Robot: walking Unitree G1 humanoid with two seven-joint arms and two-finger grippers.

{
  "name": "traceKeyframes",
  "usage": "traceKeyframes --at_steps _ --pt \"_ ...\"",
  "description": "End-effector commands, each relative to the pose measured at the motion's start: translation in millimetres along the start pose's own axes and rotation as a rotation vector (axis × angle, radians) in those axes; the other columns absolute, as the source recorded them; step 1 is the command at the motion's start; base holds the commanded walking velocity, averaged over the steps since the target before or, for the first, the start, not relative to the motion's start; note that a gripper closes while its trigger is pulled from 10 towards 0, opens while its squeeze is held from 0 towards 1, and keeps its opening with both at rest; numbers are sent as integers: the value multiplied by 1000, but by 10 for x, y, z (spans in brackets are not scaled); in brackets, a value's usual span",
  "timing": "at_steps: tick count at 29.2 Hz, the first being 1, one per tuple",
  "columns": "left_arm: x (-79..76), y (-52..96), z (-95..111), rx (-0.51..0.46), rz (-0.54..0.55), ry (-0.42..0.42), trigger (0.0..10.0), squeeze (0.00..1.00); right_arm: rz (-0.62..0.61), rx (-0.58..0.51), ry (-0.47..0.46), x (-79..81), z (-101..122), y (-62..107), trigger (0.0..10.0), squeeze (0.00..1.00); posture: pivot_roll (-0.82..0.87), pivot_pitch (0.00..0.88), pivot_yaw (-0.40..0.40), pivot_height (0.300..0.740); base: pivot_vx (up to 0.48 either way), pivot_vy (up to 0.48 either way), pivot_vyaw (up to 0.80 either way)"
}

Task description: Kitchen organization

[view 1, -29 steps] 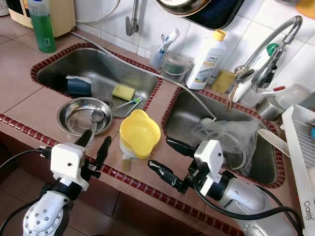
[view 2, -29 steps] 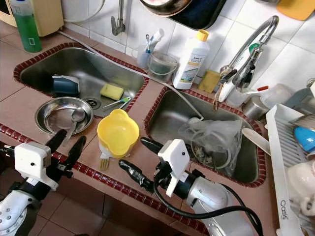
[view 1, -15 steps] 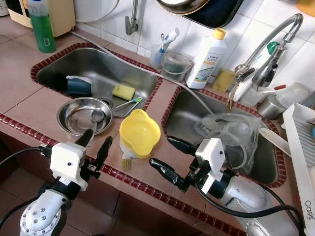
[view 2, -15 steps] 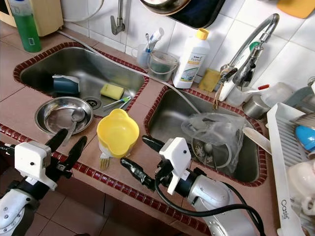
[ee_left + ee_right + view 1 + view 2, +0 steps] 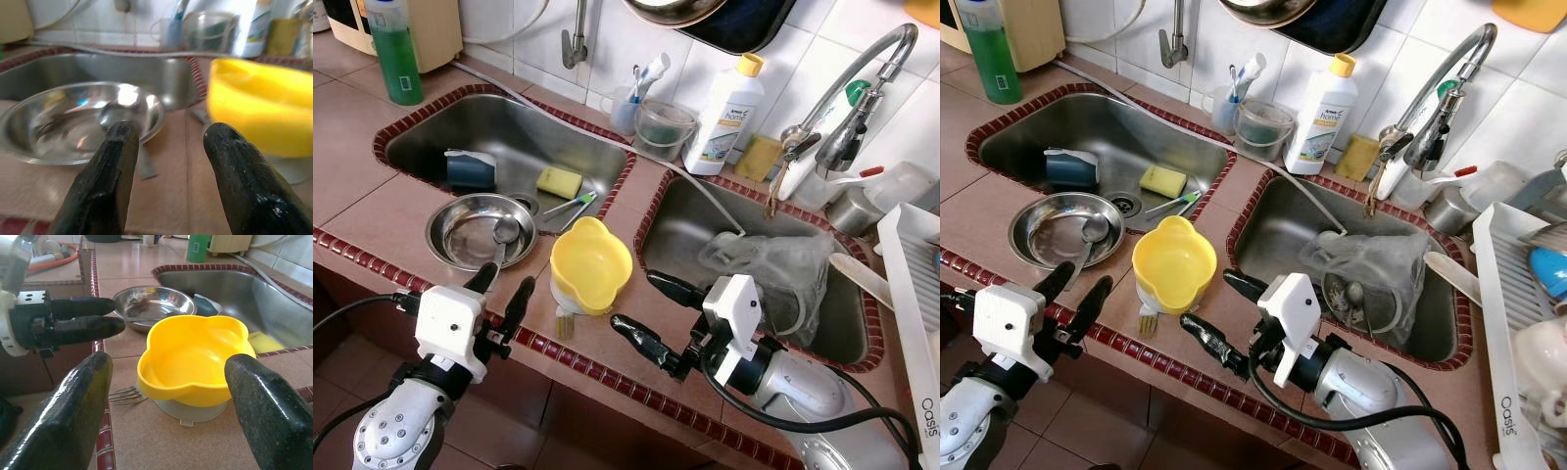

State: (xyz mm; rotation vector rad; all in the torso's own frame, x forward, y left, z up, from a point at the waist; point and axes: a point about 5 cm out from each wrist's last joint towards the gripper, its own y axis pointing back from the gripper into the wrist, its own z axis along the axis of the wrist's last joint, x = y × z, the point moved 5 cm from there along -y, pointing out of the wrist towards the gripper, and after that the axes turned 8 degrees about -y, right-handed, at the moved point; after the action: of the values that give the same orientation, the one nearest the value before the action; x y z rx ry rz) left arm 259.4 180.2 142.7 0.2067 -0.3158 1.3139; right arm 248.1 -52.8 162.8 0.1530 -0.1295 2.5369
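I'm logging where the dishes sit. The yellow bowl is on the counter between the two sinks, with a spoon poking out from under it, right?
Nearly: it is a fork, not a spoon, poking out from under the yellow bowl, as the right wrist view shows. The bowl does sit on the counter between the two sinks.

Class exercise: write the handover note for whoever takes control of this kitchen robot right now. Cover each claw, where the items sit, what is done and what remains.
Left claw: open, empty, by the counter edge near the steel bowl holding a spoon.
Right claw: open, empty, facing the yellow bowl.
Yellow bowl sits on the counter between the sinks, a fork beside it.
Done: nothing grasped.
Left: likely picking up the yellow bowl, then the rest.
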Motion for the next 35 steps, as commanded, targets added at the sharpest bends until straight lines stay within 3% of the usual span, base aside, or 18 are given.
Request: traceKeyframes --at_steps 1,9,35 --pt "-6 -2 -34 20 6 -5 10000 0 -16 -6 12 -41 47 39 10000 0 163 116 -196 740 0 0 0" --pt "70 -10 -95 44 44 -46 10000 0 -14 -2 11 -40 46 46 10000 0 158 111 -201 740 0 0 0" --pt "-95 -85 -125 44 -24 -47 10000 0 -24 4 12 -18 33 87 10000 0 138 99 -188 740 0 0 0"
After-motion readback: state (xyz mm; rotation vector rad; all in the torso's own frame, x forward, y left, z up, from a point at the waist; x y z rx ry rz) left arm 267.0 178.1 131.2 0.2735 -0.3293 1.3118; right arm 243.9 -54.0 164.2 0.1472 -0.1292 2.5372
